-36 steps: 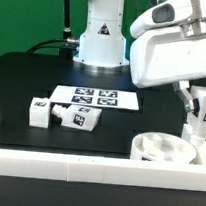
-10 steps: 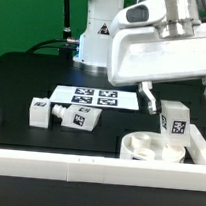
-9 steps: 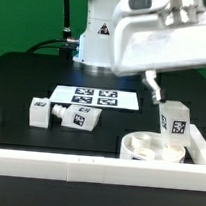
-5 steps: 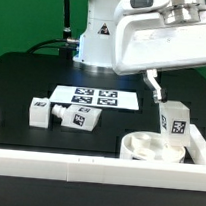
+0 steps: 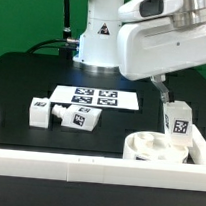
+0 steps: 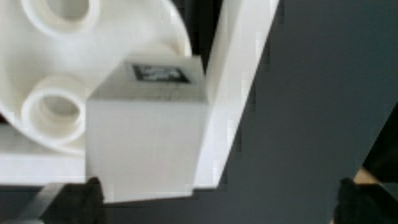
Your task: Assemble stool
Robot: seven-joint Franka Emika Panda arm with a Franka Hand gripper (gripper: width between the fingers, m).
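Blocky tagged white leg (image 5: 176,121) upright on seat (image 5: 148,148)

Even bright light; wrist view blurred, leg (image 6: 151,130) washed out.

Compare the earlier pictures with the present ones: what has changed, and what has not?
The gripper brought a stool leg leftward and down in the exterior view onto the round seat, where it stands upright. The two other legs and marker board stayed put.

A green wall (image 5: 26,13) stands behind the black table (image 5: 22,83)
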